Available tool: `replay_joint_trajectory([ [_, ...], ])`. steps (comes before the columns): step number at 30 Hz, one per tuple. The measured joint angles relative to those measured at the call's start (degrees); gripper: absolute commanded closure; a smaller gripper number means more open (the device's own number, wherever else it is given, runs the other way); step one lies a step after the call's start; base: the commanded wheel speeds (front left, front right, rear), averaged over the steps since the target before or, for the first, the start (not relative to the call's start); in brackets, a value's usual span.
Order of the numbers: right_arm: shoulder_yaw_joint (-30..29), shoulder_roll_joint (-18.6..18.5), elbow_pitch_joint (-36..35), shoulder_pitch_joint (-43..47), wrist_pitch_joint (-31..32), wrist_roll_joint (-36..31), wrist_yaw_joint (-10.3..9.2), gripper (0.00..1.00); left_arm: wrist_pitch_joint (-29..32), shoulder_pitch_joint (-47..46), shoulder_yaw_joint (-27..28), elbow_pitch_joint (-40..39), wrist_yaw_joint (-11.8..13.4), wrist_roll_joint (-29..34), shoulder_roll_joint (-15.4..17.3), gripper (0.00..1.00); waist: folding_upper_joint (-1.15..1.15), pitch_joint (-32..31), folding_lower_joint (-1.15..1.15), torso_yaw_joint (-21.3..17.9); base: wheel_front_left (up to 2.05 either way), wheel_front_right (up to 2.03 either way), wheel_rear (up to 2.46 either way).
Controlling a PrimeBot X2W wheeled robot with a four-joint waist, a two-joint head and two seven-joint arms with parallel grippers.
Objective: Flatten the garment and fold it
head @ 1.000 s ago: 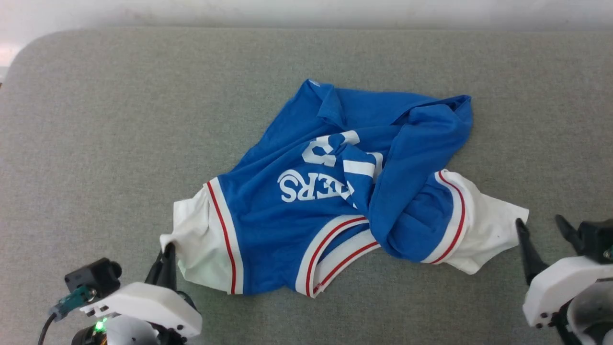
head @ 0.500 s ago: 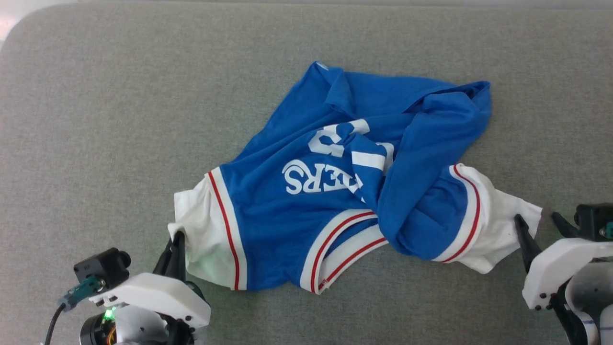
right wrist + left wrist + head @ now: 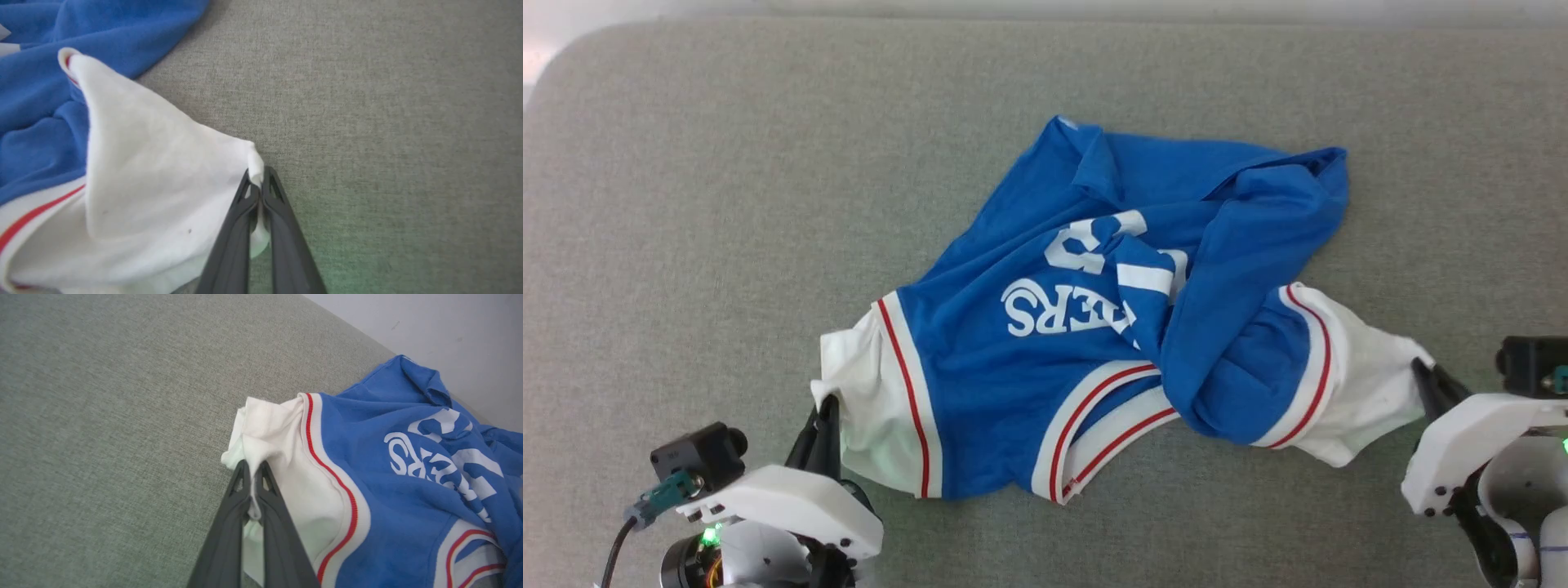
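My left claw [image 3: 252, 470], at about 7 o'clock in the head view, has its two dark fingers pressed together on a pinch of the white sleeve [image 3: 286, 457] at the garment's left end. My right claw [image 3: 257, 175], at about 4 o'clock, is likewise clamped on the tip of the other white sleeve [image 3: 155, 163], which rises into a peak toward the fingers. Between the two lies the garment [image 3: 980, 359], a royal-blue jersey T-shirt, rumpled across the middle of the grey fabric-covered worktop [image 3: 686, 204]. Red-and-white trim [image 3: 907, 392] borders each sleeve. White lettering [image 3: 1045, 314] reads upside down, partly covered by a blue fold [image 3: 1241, 269] lying across it from 2 o'clock.
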Motion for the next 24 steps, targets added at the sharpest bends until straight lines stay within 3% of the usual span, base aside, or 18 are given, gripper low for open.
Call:
replay_joint_trajectory([
  [10, 0.1, 1.2, -5.9, -4.8, -5.3, 1.7, 0.00, 1.00, -0.5, -5.6, -0.4, -0.9, -1.7, -3.1, -0.7, 1.00, 0.00, -5.6, -0.01, -1.8, 0.00, 0.00, 0.00],
  [15, 2.8, 0.3, -8.1, -13.7, -5.4, 2.7, 0.00, 1.00, 1.2, -15.3, -0.4, -1.6, -3.6, -6.0, -1.2, 1.00, 0.00, -9.1, -0.01, -3.0, 0.00, 0.00, 0.00],
  [18, 5.6, -1.9, -8.3, -20.1, -4.0, 2.9, -0.01, 1.00, 3.0, -23.0, -0.2, -1.2, -4.4, -6.0, 0.4, 1.00, 0.00, -10.9, -0.01, -3.8, 0.00, 0.00, 0.00],
  [24, 9.3, -3.6, -5.5, -33.7, -1.2, 5.0, -0.01, 1.00, 6.9, -38.2, 1.1, 1.5, -4.0, -7.8, 1.7, 1.00, 0.00, -14.0, -0.01, -5.5, 0.00, 0.00, 0.00],
])
